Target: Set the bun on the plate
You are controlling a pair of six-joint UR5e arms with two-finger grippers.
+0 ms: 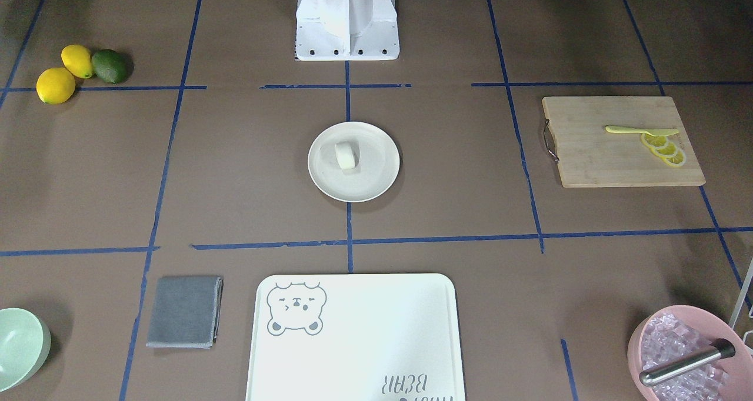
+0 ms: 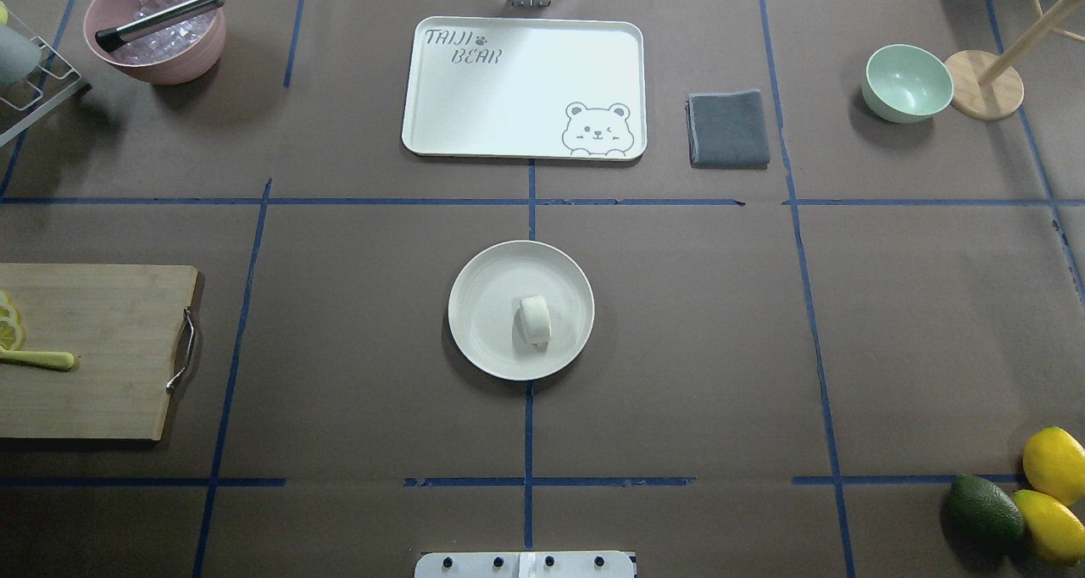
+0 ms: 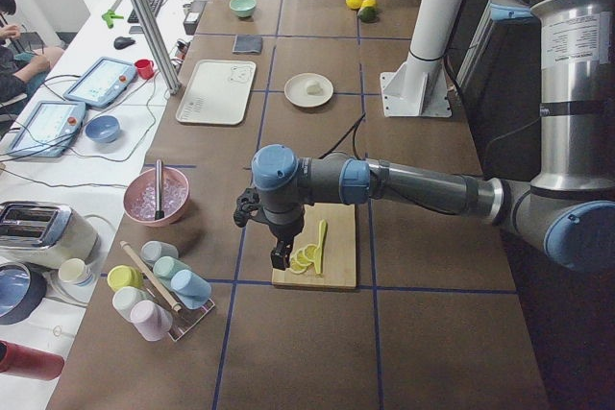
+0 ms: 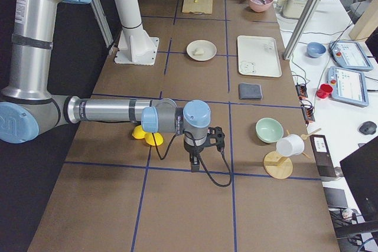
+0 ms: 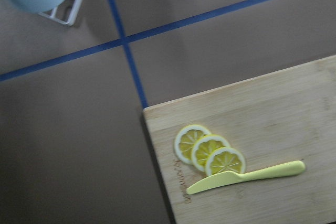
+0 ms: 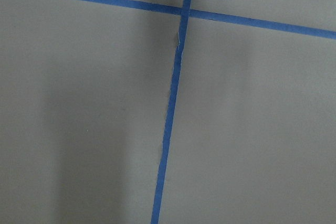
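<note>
The small white bun (image 1: 346, 155) lies on its side on the round cream plate (image 1: 376, 183) at the table's middle. From overhead the bun (image 2: 535, 319) sits slightly right of the centre of the plate (image 2: 483, 307). No gripper is near it. My left gripper (image 3: 279, 256) shows only in the exterior left view, hanging over the cutting board's end by the lemon slices; I cannot tell whether it is open or shut. My right gripper (image 4: 194, 162) shows only in the exterior right view, above bare table near the lemons; its state is unclear too.
A white bear-print tray (image 2: 525, 86), a grey cloth (image 2: 727, 129) and a mint bowl (image 2: 905, 82) line the far side. The cutting board (image 2: 102, 349) holds lemon slices (image 5: 210, 153) and a yellow knife (image 5: 247, 176). A pink ice bowl (image 2: 157, 31) stands far left; lemons (image 2: 1054, 464) and an avocado (image 2: 983, 510) lie near right.
</note>
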